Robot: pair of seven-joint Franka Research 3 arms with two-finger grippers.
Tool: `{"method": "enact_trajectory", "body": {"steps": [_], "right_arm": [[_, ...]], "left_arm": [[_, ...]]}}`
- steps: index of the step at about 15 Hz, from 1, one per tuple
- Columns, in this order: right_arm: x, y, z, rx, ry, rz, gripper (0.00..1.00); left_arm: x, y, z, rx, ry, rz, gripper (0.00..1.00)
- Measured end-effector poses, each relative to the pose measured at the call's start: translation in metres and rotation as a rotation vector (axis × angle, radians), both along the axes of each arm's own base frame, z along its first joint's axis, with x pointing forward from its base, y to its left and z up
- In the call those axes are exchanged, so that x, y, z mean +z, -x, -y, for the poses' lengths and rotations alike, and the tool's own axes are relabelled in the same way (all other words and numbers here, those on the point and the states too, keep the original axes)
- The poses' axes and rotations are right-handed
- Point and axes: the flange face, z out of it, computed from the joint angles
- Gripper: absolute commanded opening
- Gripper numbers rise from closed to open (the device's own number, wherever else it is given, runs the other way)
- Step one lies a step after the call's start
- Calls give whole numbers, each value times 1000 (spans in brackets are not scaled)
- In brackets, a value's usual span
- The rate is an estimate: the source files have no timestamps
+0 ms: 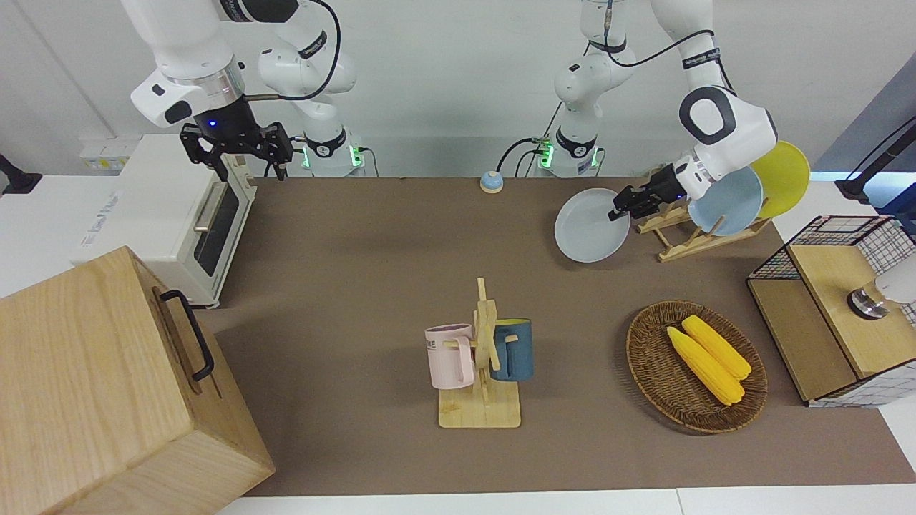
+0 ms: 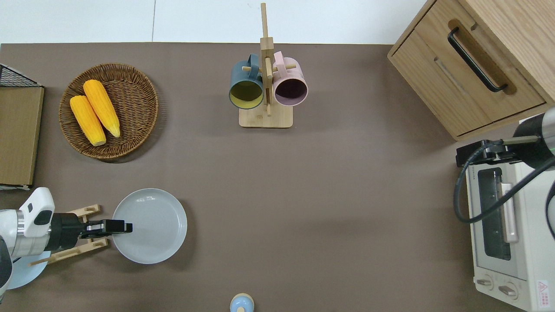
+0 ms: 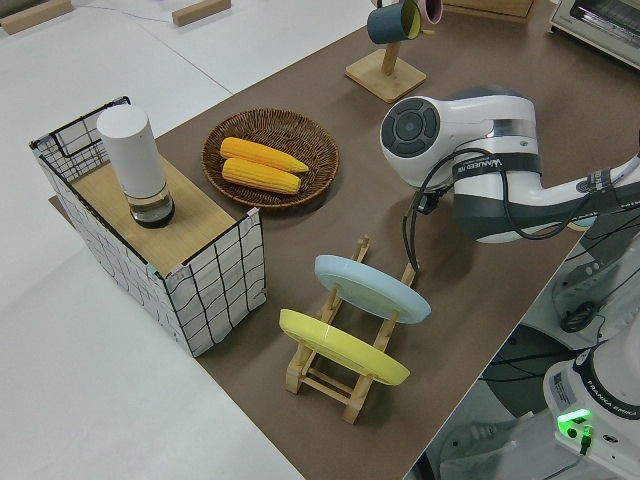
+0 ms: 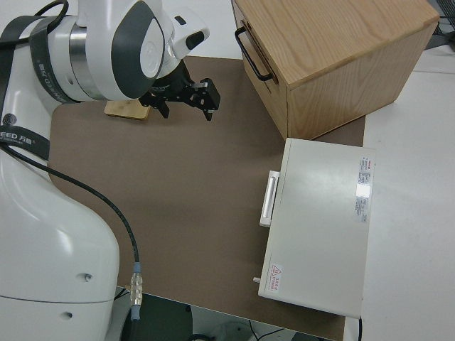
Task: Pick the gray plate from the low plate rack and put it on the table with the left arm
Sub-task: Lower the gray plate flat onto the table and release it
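My left gripper (image 1: 620,208) is shut on the rim of the gray plate (image 1: 588,227), seen from overhead (image 2: 151,225) with the gripper (image 2: 125,226) at its edge. It holds the plate slightly tilted and low over the brown table (image 1: 372,272), just beside the low plate rack (image 1: 688,241). The plate does not touch the table. The rack (image 3: 340,378) still holds a light blue plate (image 1: 731,197) and a yellow plate (image 1: 786,168). In the left side view the arm hides the gray plate. My right gripper (image 1: 249,166) is parked and open.
A mug stand with two cups (image 1: 483,357) stands mid-table. A wicker basket (image 1: 639,345) with two corn cobs lies toward the left arm's end, beside a wire-sided box (image 1: 834,307). A toaster oven (image 1: 179,214) and a wooden cabinet (image 1: 107,386) are at the right arm's end.
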Motion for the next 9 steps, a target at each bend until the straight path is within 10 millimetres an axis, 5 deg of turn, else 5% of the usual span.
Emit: {"method": "enact_trajectory", "body": {"steps": [9], "right_arm": [[0, 0, 0, 0, 0, 0, 983]], "left_arm": [[-20, 5, 23, -9, -24, 3, 0]]}}
